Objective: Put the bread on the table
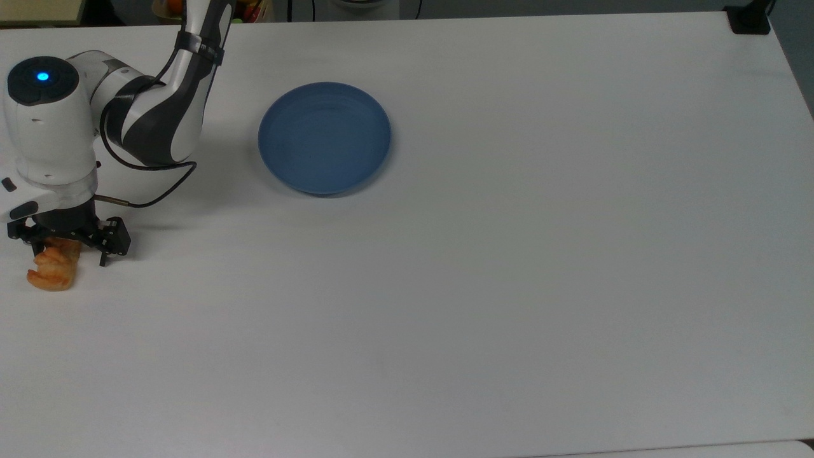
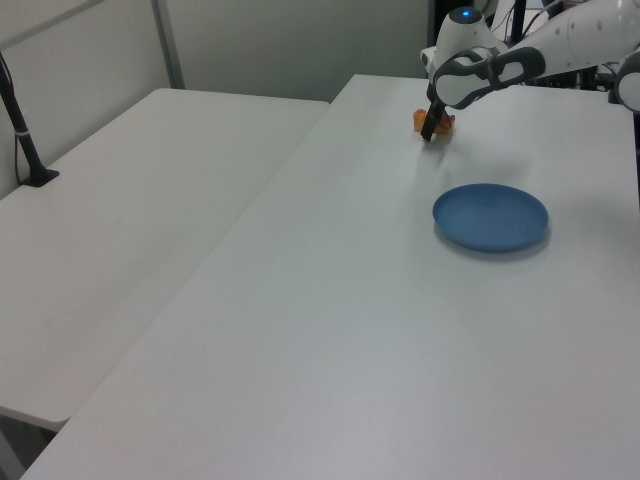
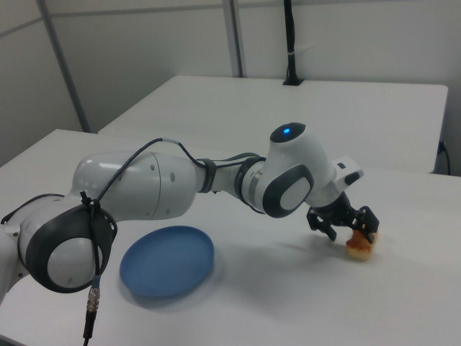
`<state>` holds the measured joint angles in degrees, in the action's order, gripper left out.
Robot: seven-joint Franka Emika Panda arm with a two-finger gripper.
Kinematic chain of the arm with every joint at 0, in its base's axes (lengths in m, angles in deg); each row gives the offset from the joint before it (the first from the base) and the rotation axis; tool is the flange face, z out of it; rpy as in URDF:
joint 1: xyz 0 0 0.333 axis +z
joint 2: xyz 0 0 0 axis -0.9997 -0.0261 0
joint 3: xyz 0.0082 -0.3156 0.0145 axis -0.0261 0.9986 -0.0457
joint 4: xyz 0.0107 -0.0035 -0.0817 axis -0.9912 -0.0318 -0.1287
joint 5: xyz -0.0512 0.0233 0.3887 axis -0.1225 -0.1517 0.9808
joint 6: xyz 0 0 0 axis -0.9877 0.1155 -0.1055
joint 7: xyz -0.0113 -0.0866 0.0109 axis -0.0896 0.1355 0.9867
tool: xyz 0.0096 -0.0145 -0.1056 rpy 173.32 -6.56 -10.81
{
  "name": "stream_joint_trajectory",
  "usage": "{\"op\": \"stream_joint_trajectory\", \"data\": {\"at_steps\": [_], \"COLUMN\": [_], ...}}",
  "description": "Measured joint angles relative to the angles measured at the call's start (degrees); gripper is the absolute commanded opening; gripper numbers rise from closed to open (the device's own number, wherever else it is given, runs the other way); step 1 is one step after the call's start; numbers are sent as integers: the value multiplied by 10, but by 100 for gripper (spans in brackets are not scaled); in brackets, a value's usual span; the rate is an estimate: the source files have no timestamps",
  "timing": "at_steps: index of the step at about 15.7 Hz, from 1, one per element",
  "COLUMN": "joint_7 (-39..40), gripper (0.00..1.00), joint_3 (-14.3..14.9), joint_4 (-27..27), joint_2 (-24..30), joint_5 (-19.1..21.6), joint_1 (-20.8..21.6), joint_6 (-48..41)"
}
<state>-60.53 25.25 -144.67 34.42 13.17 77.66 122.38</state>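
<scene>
**Bread on the table, fingers spread above it**

Top view: at the frame's left edge, the bread (image 1: pixel 52 270) lies on the white table (image 1: pixel 509 286). The gripper (image 1: pixel 63 247) hangs over it, fingers spread wide. The blue plate (image 1: pixel 324 137) sits upper centre.

Left view: bread (image 2: pixel 445 121) at upper right, beside the gripper (image 2: pixel 431 128).

Right view: bread (image 3: pixel 358 247) at right, under the gaping gripper (image 3: pixel 344 226).

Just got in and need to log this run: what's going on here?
A Franka arm's gripper hangs open just above the bread, which lies on the white table near the top view's left edge, released. The blue plate sits apart, with nothing on it.
</scene>
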Motion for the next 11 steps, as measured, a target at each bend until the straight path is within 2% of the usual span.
{"op": "stream_joint_trajectory", "data": {"at_steps": [3,7,11], "joint_7": [0,-1,-45], "gripper": [100,100,100], "joint_3": [1,3,-3], "joint_4": [3,1,-69], "joint_2": [7,49,131], "joint_5": [0,4,6], "joint_1": [3,3,8], "joint_6": [1,2,-2]}}
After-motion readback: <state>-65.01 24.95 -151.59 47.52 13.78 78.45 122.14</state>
